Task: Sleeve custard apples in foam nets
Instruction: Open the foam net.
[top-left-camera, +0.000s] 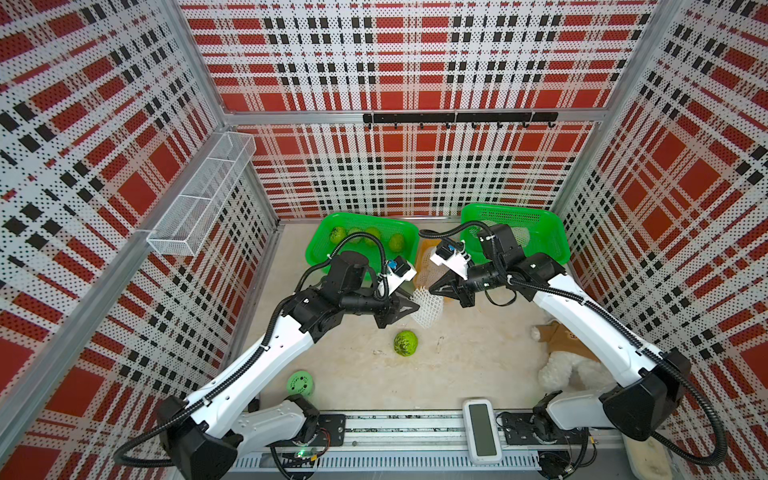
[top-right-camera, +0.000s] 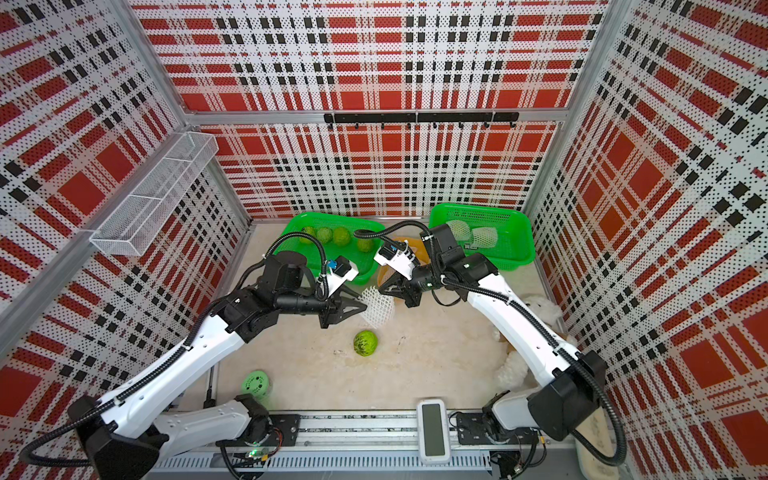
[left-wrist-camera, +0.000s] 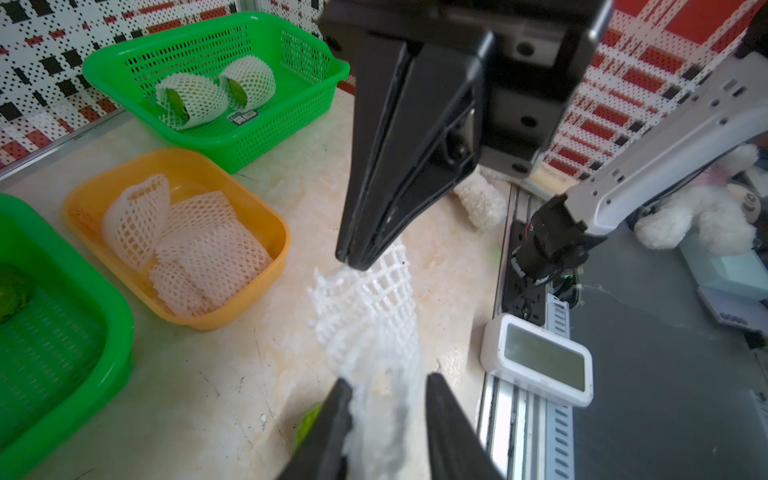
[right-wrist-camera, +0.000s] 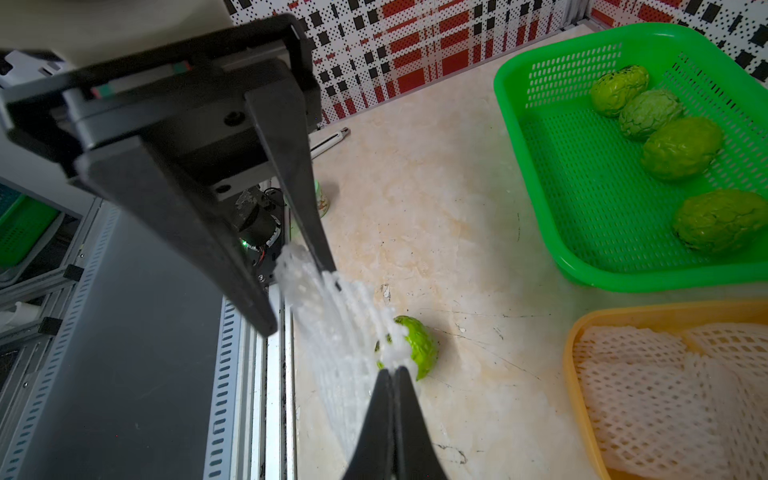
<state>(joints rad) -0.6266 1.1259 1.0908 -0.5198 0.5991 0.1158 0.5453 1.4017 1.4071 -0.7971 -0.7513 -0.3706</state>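
Mid-bench, toward the far edge, one foam net (top-left-camera: 428, 307) hangs between the two arms, clear of the surface as far as we can tell. The right gripper (left-wrist-camera: 353, 262) is pinched together on the net's rim. The left gripper (left-wrist-camera: 386, 382) has its jaws apart, with the net's other end lying between them, not clamped.

The loose custard apple (top-left-camera: 406, 343) sits bare on the bench, near the net on the front-edge side. Four more bare ones lie in the green basket (right-wrist-camera: 511, 124) at the far edge. The other green basket (left-wrist-camera: 291, 120), toward the far right corner, holds two sleeved fruits. Spare nets are in the orange tray (left-wrist-camera: 284, 241) between the baskets.

We read the step as opening the net's mouth for the loose fruit. To do it well, the left jaws should take a single wall of mesh opposite the right pinch, not both layers. Then spread gently, since the foam looks soft and may tear or slip. Keep the mouth facing the fruit.
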